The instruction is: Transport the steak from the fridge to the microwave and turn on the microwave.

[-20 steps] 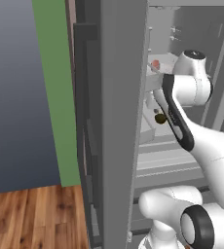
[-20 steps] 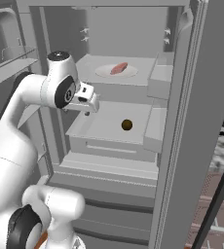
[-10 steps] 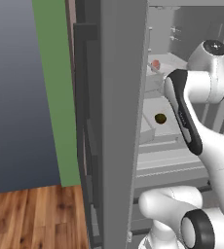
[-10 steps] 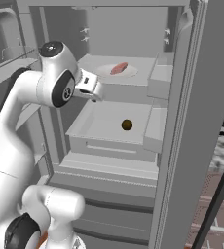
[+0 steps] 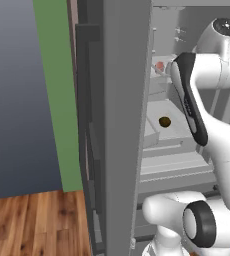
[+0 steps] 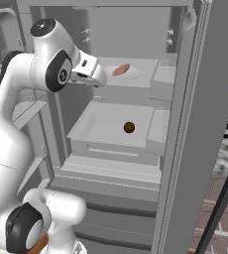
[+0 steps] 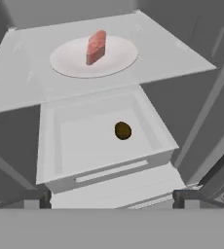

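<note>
Grey door edge of the fridge [image 5: 122, 125] fills the middle of my left base view; past it, upper right, a sliver of the steak [image 5: 160, 65] peeks out beside the arm, which hides most of the shelf.

Right base view puts the steak [image 6: 121, 69] on a white plate [image 6: 133, 74] on the upper shelf, centre top, with the gripper [image 6: 97, 75] just left of it, apart from the meat. A small dark round item [image 6: 129, 127] lies in the drawer [image 6: 86, 130] below.

Hand view has the steak [image 7: 96, 46] upper centre; the jaws stand wide apart, holding nothing, tips cut off at the bottom edge. My worry: coming in low could shove the plate back or clip the shelf lip.
</note>
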